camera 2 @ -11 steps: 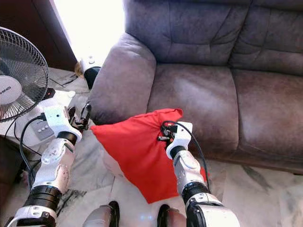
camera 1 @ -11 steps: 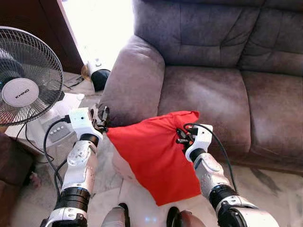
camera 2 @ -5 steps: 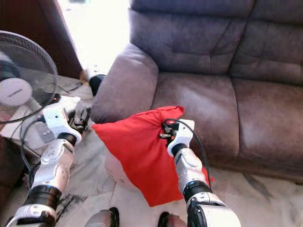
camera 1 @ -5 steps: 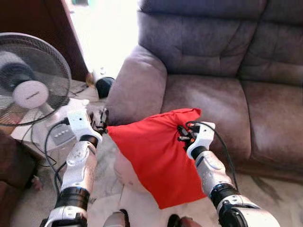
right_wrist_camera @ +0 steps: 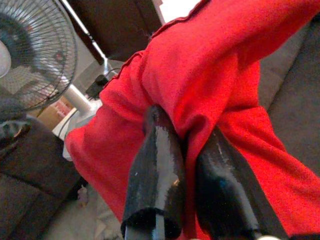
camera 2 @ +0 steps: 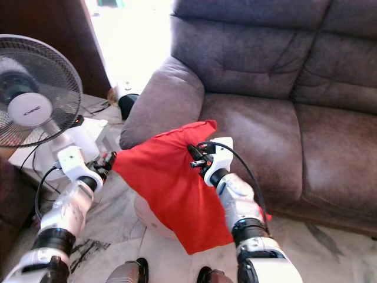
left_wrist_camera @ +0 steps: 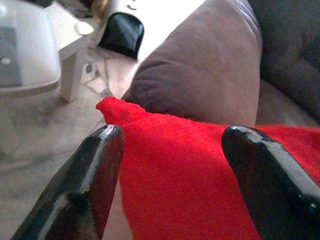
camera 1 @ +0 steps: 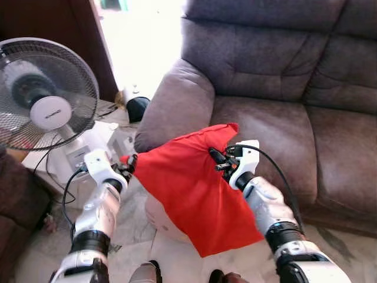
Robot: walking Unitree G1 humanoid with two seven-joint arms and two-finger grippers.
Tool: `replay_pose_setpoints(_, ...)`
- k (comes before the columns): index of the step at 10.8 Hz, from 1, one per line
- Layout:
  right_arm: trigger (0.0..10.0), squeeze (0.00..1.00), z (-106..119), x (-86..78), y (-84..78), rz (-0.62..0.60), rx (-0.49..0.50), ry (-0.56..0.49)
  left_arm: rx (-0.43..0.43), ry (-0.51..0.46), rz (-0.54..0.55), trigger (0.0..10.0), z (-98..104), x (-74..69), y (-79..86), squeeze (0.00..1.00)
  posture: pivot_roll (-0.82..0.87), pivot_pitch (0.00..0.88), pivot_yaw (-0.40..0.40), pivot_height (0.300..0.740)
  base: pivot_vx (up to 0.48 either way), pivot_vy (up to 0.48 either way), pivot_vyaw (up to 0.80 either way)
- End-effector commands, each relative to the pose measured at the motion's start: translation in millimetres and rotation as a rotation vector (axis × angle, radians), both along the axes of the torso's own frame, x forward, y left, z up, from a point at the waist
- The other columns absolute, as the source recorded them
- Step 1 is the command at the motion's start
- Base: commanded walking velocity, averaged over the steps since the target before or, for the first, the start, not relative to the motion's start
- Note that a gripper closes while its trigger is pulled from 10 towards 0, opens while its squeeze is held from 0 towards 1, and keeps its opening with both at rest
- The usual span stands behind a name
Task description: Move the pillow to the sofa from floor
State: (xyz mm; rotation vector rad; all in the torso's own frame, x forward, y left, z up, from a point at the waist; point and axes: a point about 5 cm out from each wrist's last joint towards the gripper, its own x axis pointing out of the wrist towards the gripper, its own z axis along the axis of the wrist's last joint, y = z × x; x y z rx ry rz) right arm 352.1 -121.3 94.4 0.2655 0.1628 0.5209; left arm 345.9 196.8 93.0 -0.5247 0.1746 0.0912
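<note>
A red pillow (camera 1: 188, 188) hangs in the air in front of the grey-brown sofa (camera 1: 265, 124), its top corner level with the seat's front edge. My right gripper (camera 1: 215, 159) is shut on a fold of the fabric near that top corner; the right wrist view shows the cloth (right_wrist_camera: 200, 65) pinched between both fingers (right_wrist_camera: 155, 150). My left gripper (camera 1: 128, 165) is at the pillow's left corner. In the left wrist view its fingers (left_wrist_camera: 95, 175) stand wide apart and open, with the red cloth (left_wrist_camera: 175, 165) between and beyond them.
A standing fan (camera 1: 47, 109) on a white base (camera 1: 82, 156) is close on the left. A black and white object (camera 1: 138, 106) lies on the floor by the sofa arm (camera 1: 177, 106). A pale round thing (camera 1: 159, 212) sits under the pillow. Dark furniture (camera 1: 17, 200) is at far left.
The camera has shifted. My right gripper has raised the pillow and drawn it a little left, so its top corner now overlaps the sofa seat. The left gripper stays at the left corner.
</note>
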Motion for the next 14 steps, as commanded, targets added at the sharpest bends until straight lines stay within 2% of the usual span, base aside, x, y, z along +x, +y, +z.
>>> replay_pose_setpoints(1,10.0,0.00,33.0,7.7,3.3,0.036,0.015,-0.150,-0.037,0.045,0.053,10.0,-4.8,-0.7,6.5,1.00,0.17,0.135,-0.002,0.740,0.000,0.000,0.00)
replay_pose_setpoints(2,10.0,0.00,33.8,7.0,2.6,0.041,0.016,-0.147,-0.085,0.059,0.097,10.0,-5.2,-0.1,10.8,0.00,0.17,0.136,-0.002,0.740,0.000,0.000,0.00)
replay_pose_setpoints(5,10.0,0.00,42.4,2.7,5.2,0.074,0.025,-0.157,-0.221,0.150,0.179,10.0,-12.9,-0.8,16.2,0.00,0.17,0.147,0.001,0.740,0.000,0.000,0.00)
replay_pose_setpoints(7,10.0,0.00,54.2,0.5,8.3,0.118,0.068,-0.183,-0.259,0.184,0.176,10.0,-18.9,-1.3,14.3,0.00,0.17,0.153,0.001,0.740,0.000,0.000,0.00)
replay_pose_setpoints(9,10.0,0.00,63.2,-9.1,11.1,0.199,0.082,-0.219,-0.288,0.197,0.175,10.0,-20.1,0.9,9.4,0.00,0.16,0.158,0.002,0.740,0.000,0.000,0.00)
replay_pose_setpoints(11,10.0,0.00,67.2,-16.9,12.5,0.265,0.095,-0.235,-0.276,0.131,0.185,10.0,-10.2,6.7,10.1,0.00,0.15,0.166,0.002,0.740,0.000,0.000,0.00)
replay_pose_setpoints(12,10.0,0.00,66.5,-21.8,13.4,0.291,0.086,-0.233,-0.311,0.007,0.198,10.0,7.7,12.5,14.2,0.00,0.14,0.171,0.001,0.740,0.000,0.000,0.00)
replay_pose_setpoints(14,10.0,0.00,66.7,-26.2,16.5,0.326,0.082,-0.231,-0.291,0.032,0.202,10.0,4.6,12.1,16.2,0.00,0.15,0.174,0.002,0.740,0.000,0.000,0.00)
